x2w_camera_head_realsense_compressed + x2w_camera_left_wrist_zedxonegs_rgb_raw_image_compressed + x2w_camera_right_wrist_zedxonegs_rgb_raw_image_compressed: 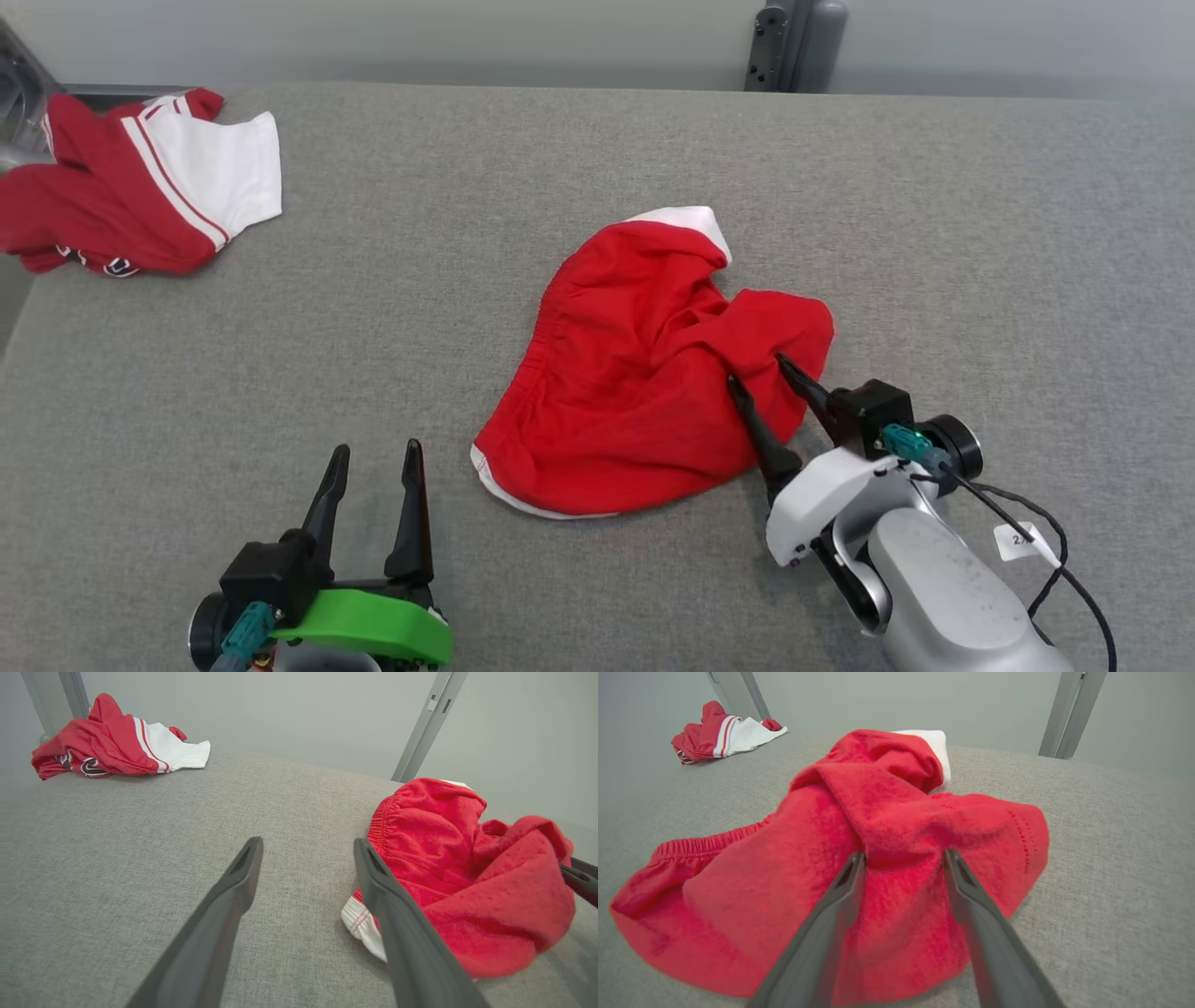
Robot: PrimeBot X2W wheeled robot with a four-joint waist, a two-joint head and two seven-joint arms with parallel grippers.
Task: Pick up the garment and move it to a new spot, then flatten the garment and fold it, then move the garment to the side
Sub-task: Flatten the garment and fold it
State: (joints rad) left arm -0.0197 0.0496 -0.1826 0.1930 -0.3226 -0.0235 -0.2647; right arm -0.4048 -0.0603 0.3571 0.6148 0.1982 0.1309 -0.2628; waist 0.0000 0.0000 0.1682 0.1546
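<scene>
We see the red garment [635, 373] crumpled on the grey bench [934, 233], its bunched end lying at the right gripper [758, 370]. That gripper's jaws stand apart and straddle a raised fold of the cloth, with their tips touching it on either side but not pinching it. The left gripper [376, 450] holds its jaws apart over bare bench. The garment's white-trimmed hem lies near them, to their right. Far ahead of the left jaws and off to their left, a red-and-white garment [140, 187] lies heaped near the bench's far edge.
</scene>
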